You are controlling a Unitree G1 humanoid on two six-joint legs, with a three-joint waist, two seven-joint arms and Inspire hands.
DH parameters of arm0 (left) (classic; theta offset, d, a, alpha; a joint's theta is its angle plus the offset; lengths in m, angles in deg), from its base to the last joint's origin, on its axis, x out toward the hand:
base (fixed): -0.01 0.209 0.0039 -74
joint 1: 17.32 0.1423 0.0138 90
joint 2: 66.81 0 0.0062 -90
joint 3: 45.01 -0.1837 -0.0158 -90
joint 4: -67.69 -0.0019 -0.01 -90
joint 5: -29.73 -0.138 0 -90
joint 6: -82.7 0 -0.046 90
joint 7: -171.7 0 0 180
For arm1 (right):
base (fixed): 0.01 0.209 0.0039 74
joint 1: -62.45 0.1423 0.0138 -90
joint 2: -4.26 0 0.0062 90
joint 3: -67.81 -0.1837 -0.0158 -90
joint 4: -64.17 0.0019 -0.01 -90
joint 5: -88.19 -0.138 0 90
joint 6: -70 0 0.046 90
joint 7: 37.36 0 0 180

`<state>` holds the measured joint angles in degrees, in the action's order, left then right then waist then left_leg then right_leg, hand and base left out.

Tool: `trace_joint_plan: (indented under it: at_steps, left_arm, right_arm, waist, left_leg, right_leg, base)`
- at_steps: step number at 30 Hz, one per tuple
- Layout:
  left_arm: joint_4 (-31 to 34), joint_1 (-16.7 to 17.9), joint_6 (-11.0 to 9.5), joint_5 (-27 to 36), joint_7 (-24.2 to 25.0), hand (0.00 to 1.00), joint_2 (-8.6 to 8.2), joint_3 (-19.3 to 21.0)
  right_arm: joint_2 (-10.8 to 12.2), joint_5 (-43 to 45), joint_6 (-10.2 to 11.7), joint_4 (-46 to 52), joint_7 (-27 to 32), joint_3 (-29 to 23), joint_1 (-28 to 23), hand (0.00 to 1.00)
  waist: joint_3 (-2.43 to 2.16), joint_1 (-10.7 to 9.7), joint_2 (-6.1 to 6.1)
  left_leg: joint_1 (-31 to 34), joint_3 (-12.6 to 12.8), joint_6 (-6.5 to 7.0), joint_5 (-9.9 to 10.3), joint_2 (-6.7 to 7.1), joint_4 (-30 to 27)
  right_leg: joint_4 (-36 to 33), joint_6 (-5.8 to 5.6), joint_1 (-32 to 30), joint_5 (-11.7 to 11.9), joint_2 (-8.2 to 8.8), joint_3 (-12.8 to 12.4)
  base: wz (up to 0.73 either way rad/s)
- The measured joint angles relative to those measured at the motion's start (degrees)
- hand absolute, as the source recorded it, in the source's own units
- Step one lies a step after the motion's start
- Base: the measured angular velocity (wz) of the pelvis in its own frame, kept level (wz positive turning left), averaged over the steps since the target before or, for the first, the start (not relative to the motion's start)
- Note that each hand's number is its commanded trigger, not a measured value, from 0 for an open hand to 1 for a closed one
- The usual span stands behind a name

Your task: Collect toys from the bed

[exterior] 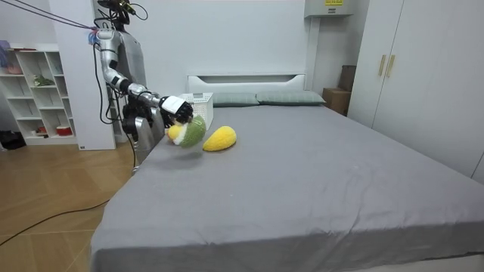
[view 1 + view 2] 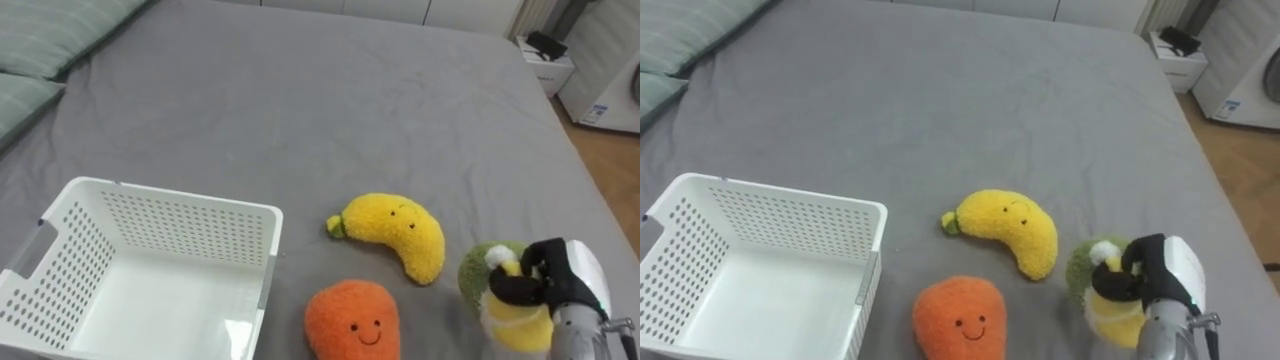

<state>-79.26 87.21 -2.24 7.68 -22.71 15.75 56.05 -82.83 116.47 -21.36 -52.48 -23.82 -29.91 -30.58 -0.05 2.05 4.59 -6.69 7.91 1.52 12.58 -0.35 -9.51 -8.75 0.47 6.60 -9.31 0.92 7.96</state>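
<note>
Right robot hand point(image 2: 568, 276) grips green-yellow plush point(image 2: 476, 276) (banana toy point(image 2: 396, 231) nearby).

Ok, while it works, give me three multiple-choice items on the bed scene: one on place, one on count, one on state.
1. Where does the banana toy lie relative to the white basket?
A inside it
B on the bed, to its right
C on the floor

2. How many plush toys are there?
A one
B three
C five

3. What is the right hand doing?
A hanging open
B pushing a pillow
C shut on the green and yellow toy

Key: 1 B, it lies on the grey sheet outside the basket. 2 B, there is the banana toy, the orange toy and the green and yellow toy. 3 C, dark fingers curl round that toy.
</note>
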Motion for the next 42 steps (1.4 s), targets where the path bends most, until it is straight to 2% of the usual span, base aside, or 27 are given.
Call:
trace_joint_plan:
  at_steps: [6, 17, 22, 25, 29, 34, 39, 42]
  left_arm:
    - [-0.26, 0.21, -0.55, -0.05, -0.99, 0.00, -0.11, 0.03]
    - [-0.30, -0.03, -1.26, -0.04, -1.44, 0.00, -0.15, 0.02]
    - [-0.35, -0.52, -1.26, -0.04, -1.64, 0.00, -0.37, -0.09]
    - [-0.41, -0.45, -1.07, -0.07, -2.16, 0.00, -0.35, -0.37]
    - [-0.36, -0.59, -0.14, -0.04, -2.95, 0.00, -0.32, -2.37]
    - [-0.39, -1.56, 0.03, -0.14, -2.77, 0.00, -0.36, -2.40]
    - [-0.38, -2.23, -0.01, -0.16, -2.41, 0.00, -0.35, -2.40]
    - [-0.35, -2.53, -0.11, -0.26, -2.42, 0.00, -0.36, -2.38]
  right_arm:
    - [-0.01, -0.02, 0.10, 9.93, 0.09, -0.21, -0.35, 1.00]
    - [-0.02, 0.51, 0.06, 21.79, 0.06, -0.14, -0.16, 1.00]
    - [-0.02, -1.01, -0.02, 22.93, -0.27, -0.05, 1.94, 1.00]
    - [-0.23, -1.02, -1.25, 22.96, -1.62, 1.76, 5.29, 1.00]
    - [-0.28, -1.03, -1.32, 23.02, -2.72, 4.59, 7.99, 1.00]
    - [-0.30, -1.85, -2.57, 25.45, -4.02, 7.05, 8.33, 1.00]
    - [-0.62, -2.26, -2.43, 27.90, -4.41, 9.32, 9.57, 1.00]
    - [-0.70, -2.26, -2.44, 27.91, -5.06, 10.38, 10.83, 1.00]
  waist:
    - [0.28, -0.14, 0.21]
    - [0.08, 0.58, 0.43]
    - [0.00, 1.57, 0.45]
    - [-0.01, 1.64, 0.53]
    - [-0.03, 1.83, 0.51]
    - [-0.02, 3.34, 0.57]
    - [0.05, 4.85, 0.87]
    - [-0.01, 5.28, 1.16]
  left_leg:
    - [0.08, 0.10, 0.00, 0.00, -0.02, 0.07]
    - [0.52, 0.09, 0.00, 0.00, -0.09, 0.00]
    - [0.30, 0.05, 0.01, -0.10, -0.05, -0.05]
    - [0.50, -0.16, 0.01, -0.11, -0.05, 0.02]
    - [0.61, -0.61, 0.03, -0.12, 0.02, -0.18]
    - [0.75, -0.86, 0.10, -0.16, 0.11, -0.12]
    - [1.35, -1.11, 0.19, -0.34, 0.22, -0.10]
    - [2.11, -2.21, 0.22, -0.55, 0.43, -0.19]
  right_leg:
    - [-0.04, 0.00, -0.11, 0.00, -0.01, 0.02]
    - [-0.44, 0.01, -0.61, 0.01, -0.01, 0.07]
    - [-0.84, 0.01, -0.66, 0.01, 0.02, 0.10]
    - [-0.92, 0.02, -0.68, 0.01, 0.05, 0.34]
    - [-0.94, 0.02, -0.43, 0.01, 0.18, 1.11]
    - [-0.93, 0.01, -0.39, 0.01, 0.31, 1.62]
    - [-0.97, 0.00, -0.93, 0.02, 0.45, 1.99]
    - [-0.87, 0.00, -1.08, 0.02, 0.64, 3.26]
  base:
    - [0.00]
    - [0.00]
    - [0.00]
    - [0.02]
    - [0.06]
    - [0.03]
    - [0.01]
    - [0.17]
